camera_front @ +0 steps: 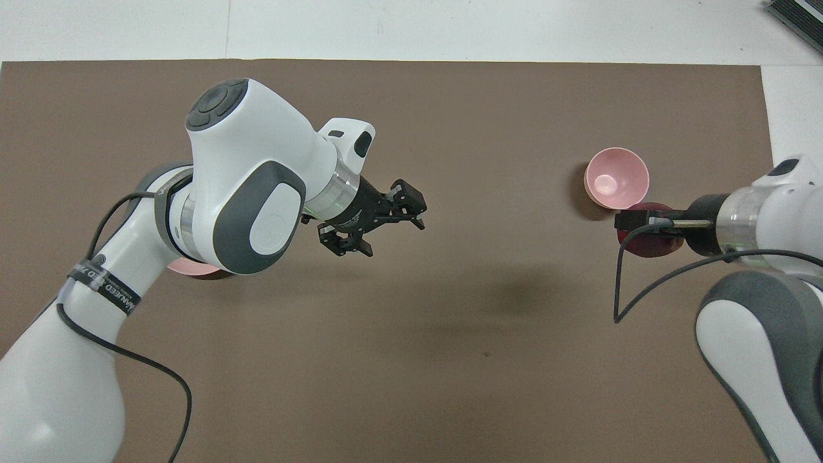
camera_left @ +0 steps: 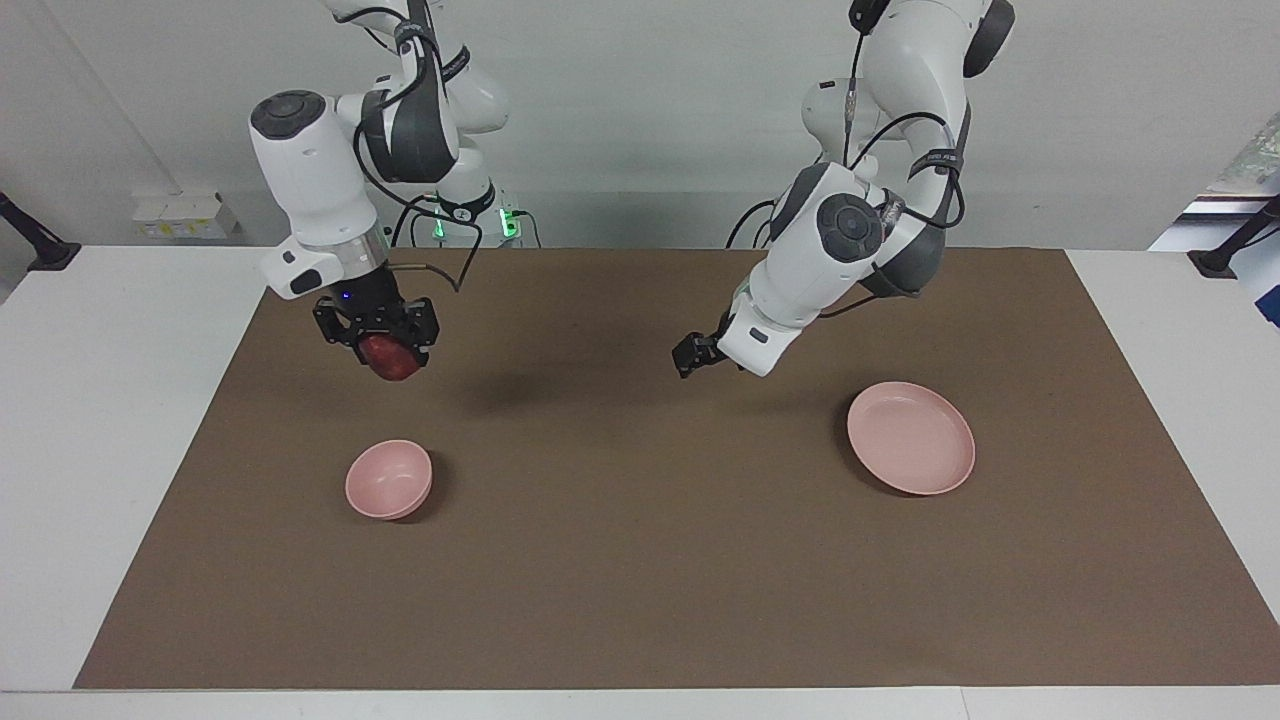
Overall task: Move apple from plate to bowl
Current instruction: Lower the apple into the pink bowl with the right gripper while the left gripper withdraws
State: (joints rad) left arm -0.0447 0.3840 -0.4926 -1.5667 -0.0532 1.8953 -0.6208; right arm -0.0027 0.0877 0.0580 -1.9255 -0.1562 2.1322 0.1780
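My right gripper [camera_left: 392,360] is shut on the dark red apple [camera_left: 388,358] and holds it up in the air, over the brown mat just beside the bowl [camera_left: 388,480]. In the overhead view the apple [camera_front: 645,247] shows under the right gripper [camera_front: 633,222], at the rim of the small deep pink bowl [camera_front: 616,178], which is empty. The wide flat pink plate [camera_left: 910,437] lies empty toward the left arm's end. My left gripper [camera_left: 692,356] is open and empty, raised over the mat beside the plate. In the overhead view the left gripper [camera_front: 380,222] is over the mat's middle.
The brown mat [camera_left: 640,560] covers most of the white table. In the overhead view the left arm hides nearly all of the plate; only a sliver [camera_front: 193,269] shows. Cables hang from both wrists.
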